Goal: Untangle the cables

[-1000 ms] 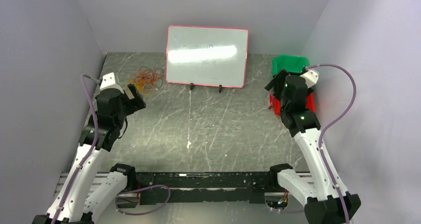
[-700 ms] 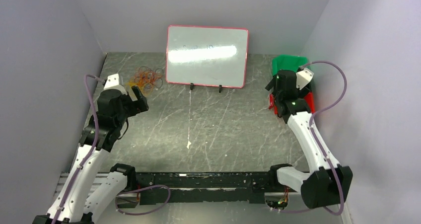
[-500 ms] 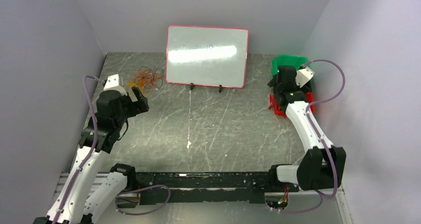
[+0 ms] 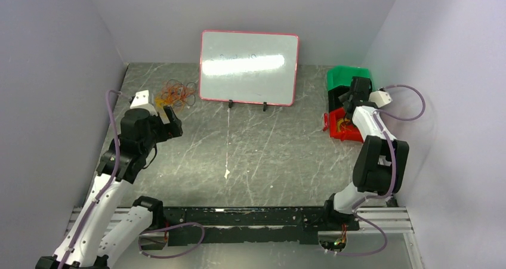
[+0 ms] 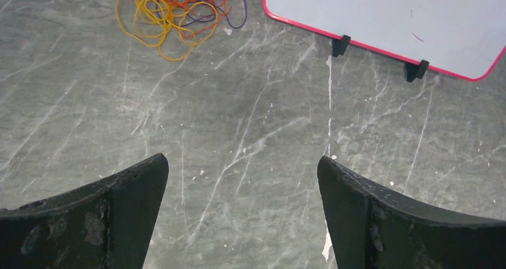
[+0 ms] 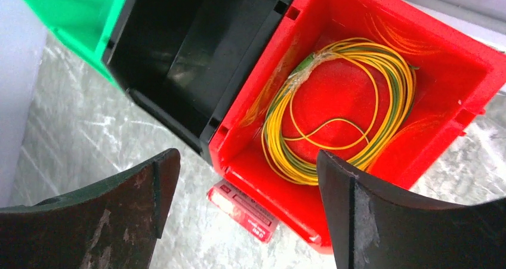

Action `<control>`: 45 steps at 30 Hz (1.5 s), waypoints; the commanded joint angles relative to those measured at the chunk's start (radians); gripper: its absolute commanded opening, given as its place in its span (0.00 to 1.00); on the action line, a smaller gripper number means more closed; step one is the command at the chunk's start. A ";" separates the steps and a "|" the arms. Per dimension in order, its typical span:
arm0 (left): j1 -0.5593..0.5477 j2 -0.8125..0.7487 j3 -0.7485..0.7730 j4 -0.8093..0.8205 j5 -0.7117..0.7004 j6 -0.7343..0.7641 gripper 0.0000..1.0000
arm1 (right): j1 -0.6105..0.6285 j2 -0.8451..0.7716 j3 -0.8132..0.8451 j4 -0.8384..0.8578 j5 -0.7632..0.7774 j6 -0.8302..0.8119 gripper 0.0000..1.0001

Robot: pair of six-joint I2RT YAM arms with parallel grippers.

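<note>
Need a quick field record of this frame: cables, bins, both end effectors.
tangled cables: loose orange, yellow and dark pile on table, left of whiteboard
coiled cable: yellow-green, lying in red bin
black bin: between red bin and green bin, no cable visible inside
left end effector: open, above bare table, short of the pile
right end effector: open, above red bin, holding nothing
</note>
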 commanded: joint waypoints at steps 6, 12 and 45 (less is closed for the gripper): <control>-0.053 -0.015 -0.002 -0.023 -0.029 -0.014 1.00 | -0.048 0.143 0.067 0.078 -0.058 0.057 0.83; -0.074 -0.028 -0.007 -0.017 -0.044 -0.017 1.00 | -0.049 0.228 0.141 0.068 -0.049 0.025 0.83; -0.110 0.007 0.002 -0.032 -0.099 -0.026 0.97 | -0.054 0.309 0.212 0.095 0.023 0.038 0.19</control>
